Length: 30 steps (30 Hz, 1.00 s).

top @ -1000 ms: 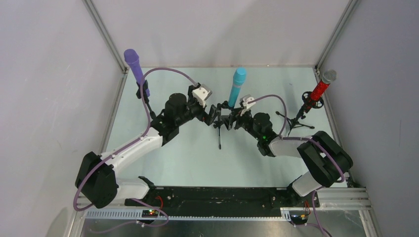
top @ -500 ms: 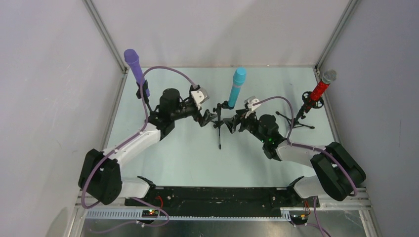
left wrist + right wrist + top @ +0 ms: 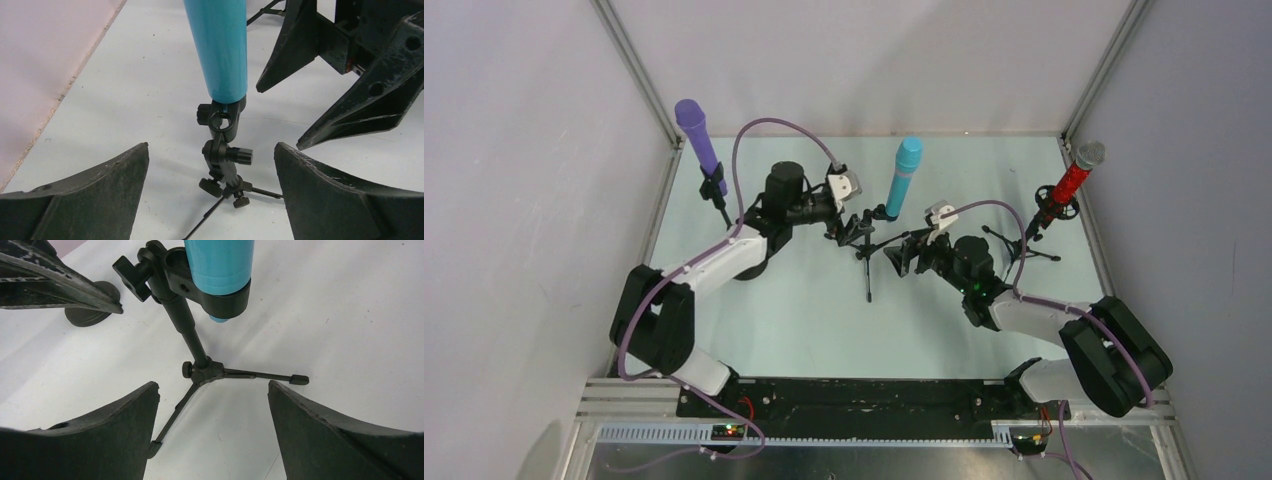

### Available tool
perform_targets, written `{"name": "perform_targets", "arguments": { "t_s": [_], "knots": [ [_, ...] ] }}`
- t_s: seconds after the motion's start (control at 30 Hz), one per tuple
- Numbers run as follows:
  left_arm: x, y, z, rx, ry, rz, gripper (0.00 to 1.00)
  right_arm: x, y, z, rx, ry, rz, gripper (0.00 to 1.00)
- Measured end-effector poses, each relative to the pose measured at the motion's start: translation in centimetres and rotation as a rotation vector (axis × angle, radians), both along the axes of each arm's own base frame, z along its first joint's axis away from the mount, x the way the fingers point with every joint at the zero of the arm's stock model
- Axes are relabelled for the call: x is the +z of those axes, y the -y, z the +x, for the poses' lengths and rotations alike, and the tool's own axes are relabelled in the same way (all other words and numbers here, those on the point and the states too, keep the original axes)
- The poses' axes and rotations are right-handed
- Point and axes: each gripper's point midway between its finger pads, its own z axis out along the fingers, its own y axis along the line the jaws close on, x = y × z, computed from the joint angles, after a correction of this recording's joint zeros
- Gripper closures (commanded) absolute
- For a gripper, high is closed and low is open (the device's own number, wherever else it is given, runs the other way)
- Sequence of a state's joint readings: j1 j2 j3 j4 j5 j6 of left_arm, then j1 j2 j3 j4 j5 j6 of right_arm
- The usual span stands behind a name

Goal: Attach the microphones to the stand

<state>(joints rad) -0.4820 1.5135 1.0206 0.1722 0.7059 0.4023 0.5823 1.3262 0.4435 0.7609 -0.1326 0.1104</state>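
Observation:
The teal-blue microphone (image 3: 904,176) sits in the clip of the middle black tripod stand (image 3: 868,250); its body shows in the left wrist view (image 3: 218,47) and the right wrist view (image 3: 219,262). The purple microphone (image 3: 696,131) sits on a stand at the back left. The glittery red microphone (image 3: 1074,177) with silver mesh head sits on a stand at the right. My left gripper (image 3: 842,232) is open and empty just left of the middle stand (image 3: 226,165). My right gripper (image 3: 901,256) is open and empty just right of it (image 3: 197,365).
Aluminium frame posts and grey walls bound the pale table (image 3: 824,320) on the left, back and right. The red microphone's tripod legs (image 3: 1024,248) spread near my right arm. The right gripper's fingers (image 3: 350,115) show in the left wrist view.
The right gripper has drawn back from the middle stand, to the right and nearer. The teal-blue microphone stays in its clip.

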Motion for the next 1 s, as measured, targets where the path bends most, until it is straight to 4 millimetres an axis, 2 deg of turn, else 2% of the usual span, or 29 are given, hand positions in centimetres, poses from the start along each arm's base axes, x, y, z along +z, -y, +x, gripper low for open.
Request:
{"name": "perform_targets", "arguments": {
  "t_s": [0.27,0.5,0.77,0.87,1.0],
  "knots": [
    [-1.1,1.0,0.4,-0.067,0.002,0.01,0.09,-0.1,0.3,0.0,0.002,-0.005,-0.001,0.16],
    [-1.7,1.9,0.9,-0.104,-0.027,0.0,0.21,-0.3,0.4,0.0,0.005,-0.011,-0.001,0.17],
    [-2.2,2.1,1.0,-0.109,-0.048,0.001,0.26,-0.3,0.3,0.0,0.015,-0.014,-0.001,0.18],
    [-2.3,2.1,0.9,-0.113,-0.053,0.0,0.39,-0.4,0.3,-0.1,0.017,-0.016,-0.002,0.18],
    [-2.6,2.3,0.9,-0.13,-0.08,-0.004,0.46,-0.5,0.4,-0.1,0.015,-0.022,-0.006,0.2]
  ]
}}
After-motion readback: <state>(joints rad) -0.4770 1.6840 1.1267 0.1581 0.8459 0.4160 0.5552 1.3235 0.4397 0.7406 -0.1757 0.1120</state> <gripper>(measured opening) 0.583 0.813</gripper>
